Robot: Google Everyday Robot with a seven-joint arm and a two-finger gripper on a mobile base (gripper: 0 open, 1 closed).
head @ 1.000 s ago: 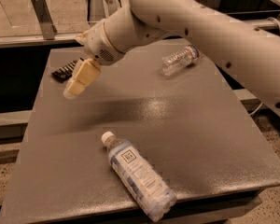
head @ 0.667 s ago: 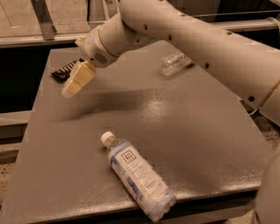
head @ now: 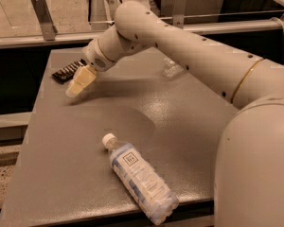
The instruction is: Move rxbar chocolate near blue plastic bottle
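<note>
Rxbar chocolate [head: 66, 72] at table [head: 75, 169] corner; arm [head: 180, 46] outstretched, gripper [head: 79, 83] tilted down beside it, state unclear

Nothing legible: dark square logo on blue plastic bottle [head: 140, 182], lower centre; white rows on rxbar chocolate [head: 66, 72], near gripper [head: 78, 83], upper left.

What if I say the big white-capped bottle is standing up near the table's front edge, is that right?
No. The camera view shows the blue plastic bottle lying on its side near the table's front edge. The end effector is beside the rxbar chocolate, back left.
</note>
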